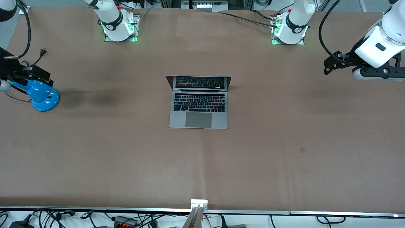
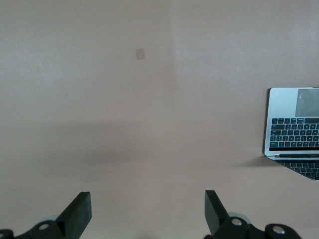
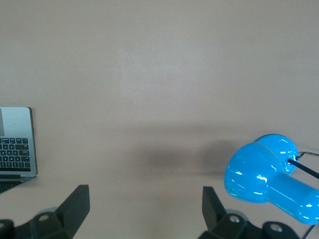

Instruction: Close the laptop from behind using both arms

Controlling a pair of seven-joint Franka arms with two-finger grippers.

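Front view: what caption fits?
Open laptop mid-table, open left gripper and right gripper waiting at its ends.

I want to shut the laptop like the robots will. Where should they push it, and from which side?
Probably the lid's top edge on the laptop, coming from the robot bases' side. The screen stands open, facing the front camera, so its back faces the arms. Both grippers, left and right, are open.
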